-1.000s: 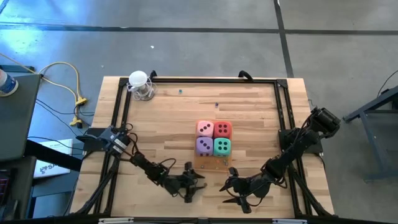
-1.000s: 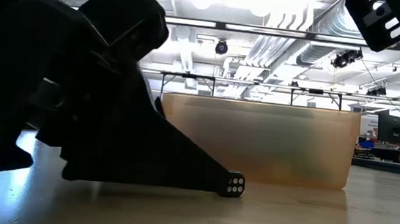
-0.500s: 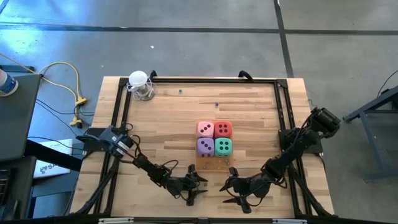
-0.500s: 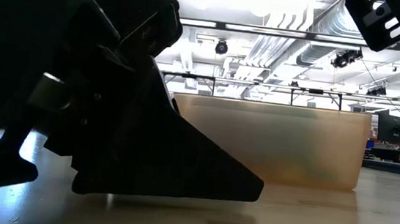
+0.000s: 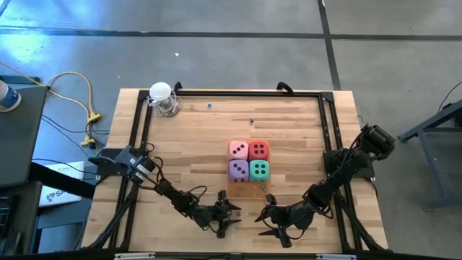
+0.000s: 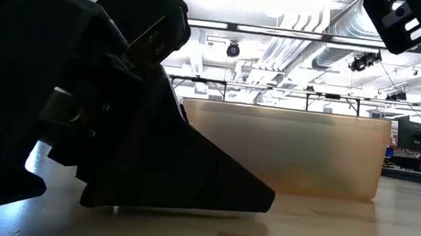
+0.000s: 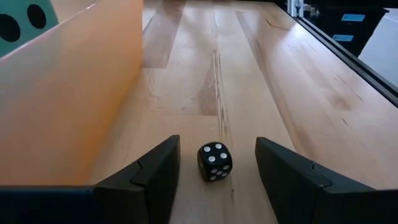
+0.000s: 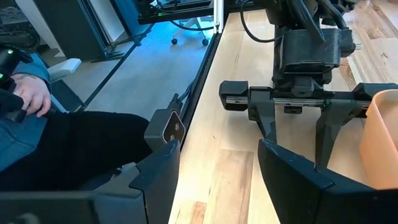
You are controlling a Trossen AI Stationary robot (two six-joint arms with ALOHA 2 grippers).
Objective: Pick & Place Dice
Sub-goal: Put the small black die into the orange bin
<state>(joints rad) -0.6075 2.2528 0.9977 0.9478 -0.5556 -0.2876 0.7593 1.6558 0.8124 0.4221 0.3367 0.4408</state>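
Four dice stand in a two-by-two block on the orange tray (image 5: 247,190): pink (image 5: 238,149), red (image 5: 258,150), purple (image 5: 238,170) and teal (image 5: 258,170). My left gripper (image 7: 217,142) is low over the table by the tray's near left corner, open. A small black die with white pips (image 7: 214,161) rests on the wood between its fingers, with a gap on either side. The tray's wall (image 7: 68,99) runs alongside that gripper. My right gripper (image 5: 273,220) hovers open near the table's near edge, to the right of the left gripper (image 5: 225,214), with nothing between its fingers.
A black frame rail (image 5: 328,137) runs round the tabletop. A small white object (image 5: 162,97) stands at the far left corner. In the low view the left arm's dark bulk (image 6: 101,123) fills the left. A seated person (image 8: 25,93) is beside the table.
My left gripper has slid a little along the table toward the small black die. In the low view its finger now reaches past the die and hides it. The four dice and the tray have shifted slightly to the right.
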